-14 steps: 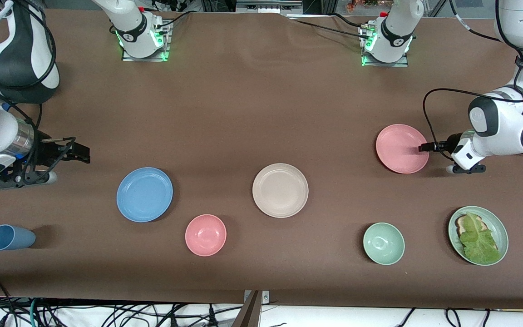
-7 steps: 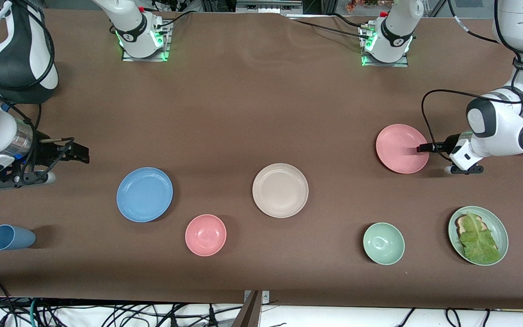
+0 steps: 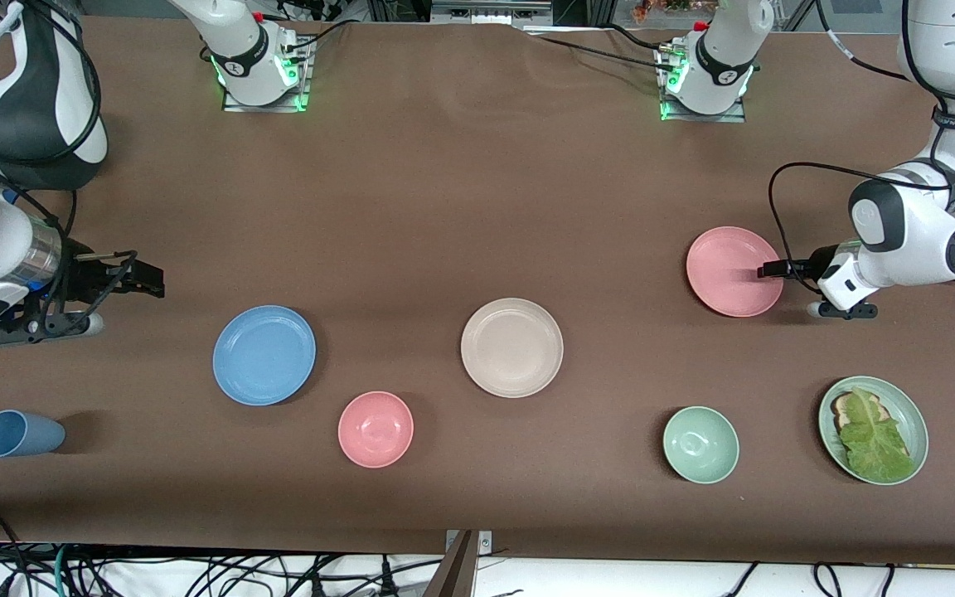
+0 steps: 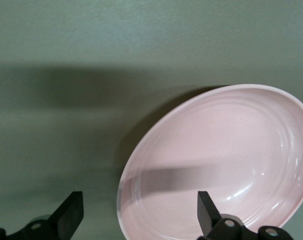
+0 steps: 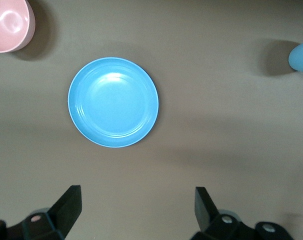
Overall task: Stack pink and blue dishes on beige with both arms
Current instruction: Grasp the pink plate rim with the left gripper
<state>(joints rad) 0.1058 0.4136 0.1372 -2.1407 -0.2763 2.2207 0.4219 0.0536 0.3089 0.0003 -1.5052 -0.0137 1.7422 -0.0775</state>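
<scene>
The pink plate [image 3: 730,269] lies toward the left arm's end of the table. My left gripper [image 3: 768,270] is open and low at its rim; in the left wrist view the left gripper [image 4: 139,212] straddles the edge of the pink plate [image 4: 226,160], one finger over the inside and one outside. The blue plate [image 3: 264,355] lies toward the right arm's end. My right gripper [image 3: 154,282] hangs open and empty over bare cloth beside it; the right gripper [image 5: 136,207] has the blue plate [image 5: 113,102] ahead of it. The beige plate [image 3: 511,347] sits mid-table.
A pink bowl [image 3: 375,429] and a blue cup [image 3: 20,434] on its side lie nearer the front camera than the blue plate. A mint-green bowl [image 3: 700,444] and a green plate with toast and lettuce [image 3: 873,429] lie nearer than the pink plate.
The left arm has edged slightly toward the pink plate, its fingertip a little farther over the rim. The right arm has barely moved. No dish has shifted.
</scene>
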